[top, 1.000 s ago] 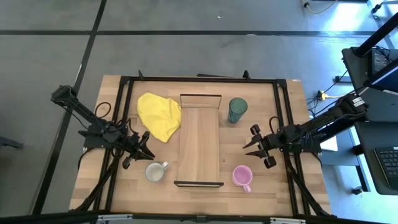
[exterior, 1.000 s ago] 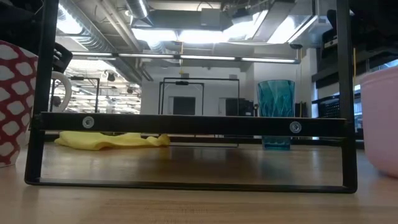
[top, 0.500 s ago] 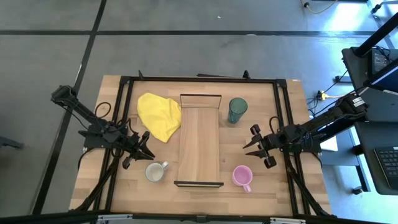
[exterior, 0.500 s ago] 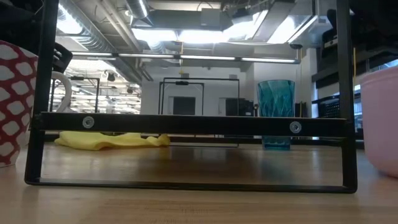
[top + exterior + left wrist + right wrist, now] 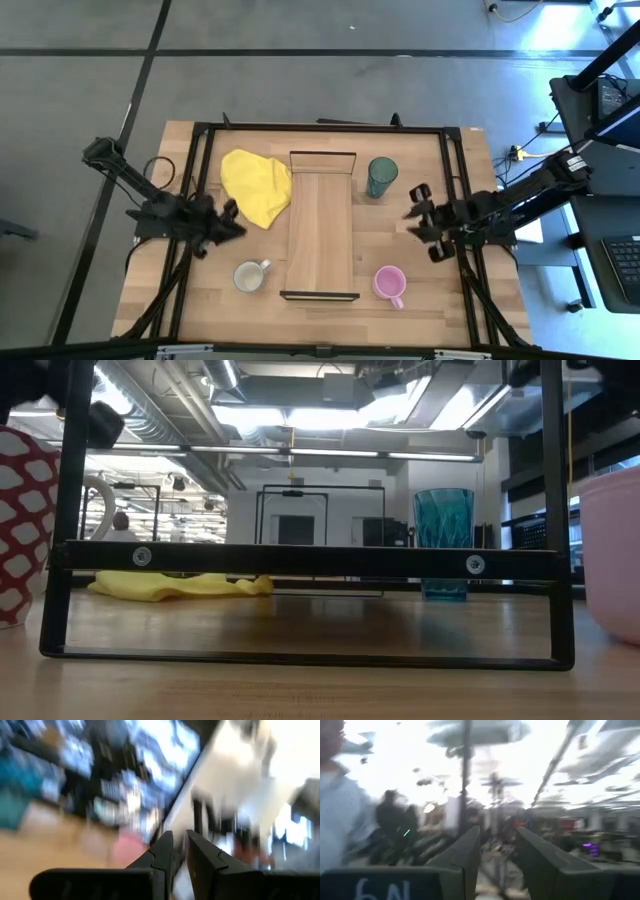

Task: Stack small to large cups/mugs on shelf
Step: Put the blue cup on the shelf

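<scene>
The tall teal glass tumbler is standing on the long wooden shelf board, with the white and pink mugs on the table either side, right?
Not quite. The high view shows the tall teal glass tumbler on the tabletop beside the long wooden shelf board, not on it. The white mug and pink mug do sit either side.

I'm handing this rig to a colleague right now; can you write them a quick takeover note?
Left end effector: empty, fingers nearly together, above the table near the yellow cloth.
Right end effector: open, empty, between the teal tumbler and pink mug.
White mug: on the table left of the shelf, near its front end.
Teal tumbler: right of the shelf's far end. Pink mug: right of its front end.
Done: nothing is on the shelf.
Left: all three cups, placed small to large.
</scene>
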Motion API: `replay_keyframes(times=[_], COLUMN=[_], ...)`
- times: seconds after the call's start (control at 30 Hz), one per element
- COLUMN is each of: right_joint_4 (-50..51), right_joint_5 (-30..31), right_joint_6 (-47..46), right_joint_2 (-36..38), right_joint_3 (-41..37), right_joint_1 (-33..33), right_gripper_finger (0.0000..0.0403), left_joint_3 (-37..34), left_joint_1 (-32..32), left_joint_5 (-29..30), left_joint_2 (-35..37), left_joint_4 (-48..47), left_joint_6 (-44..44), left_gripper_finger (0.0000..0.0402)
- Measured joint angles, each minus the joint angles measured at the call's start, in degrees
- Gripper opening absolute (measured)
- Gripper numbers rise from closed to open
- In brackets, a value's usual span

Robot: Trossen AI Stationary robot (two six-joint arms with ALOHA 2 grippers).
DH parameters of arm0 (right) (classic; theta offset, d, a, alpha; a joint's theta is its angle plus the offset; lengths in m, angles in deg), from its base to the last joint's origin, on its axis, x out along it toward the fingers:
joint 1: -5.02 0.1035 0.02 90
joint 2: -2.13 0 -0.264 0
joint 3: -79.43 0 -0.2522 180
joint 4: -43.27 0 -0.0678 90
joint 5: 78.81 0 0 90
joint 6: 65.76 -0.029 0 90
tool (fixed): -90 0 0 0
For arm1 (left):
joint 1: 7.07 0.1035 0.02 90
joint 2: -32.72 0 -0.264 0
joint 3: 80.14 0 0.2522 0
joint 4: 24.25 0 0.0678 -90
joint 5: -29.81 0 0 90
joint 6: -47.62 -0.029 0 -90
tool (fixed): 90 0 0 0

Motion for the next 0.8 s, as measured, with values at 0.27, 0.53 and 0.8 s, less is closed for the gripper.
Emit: replay_keyframes(times=[0.27, 0.53, 0.8], right_joint_4=[12.7, 84.9, 112.4], right_joint_5=[6.4, 0.2, 6.6], right_joint_6=[-5.2, -4.3, -16.6], right_joint_2=[0.0, -2.8, -1.6], right_joint_3=[22.0, 58.6, 72.1], right_joint_1=[-3.7, -12.4, -20.7], right_gripper_finger=[0.0128, 0.0129, 0.0129], left_joint_3=[5.4, 35.5, 50.0], left_joint_1=[0.4, 5.3, 7.4], left_joint_5=[6.9, 5.7, 5.9], left_joint_2=[0.1, -2.8, -2.6], left_joint_4=[16.5, -51.3, -70.1], left_joint_6=[-13.7, -11.0, -13.3], left_gripper_finger=[0.0044, 0.0044, 0.0044])
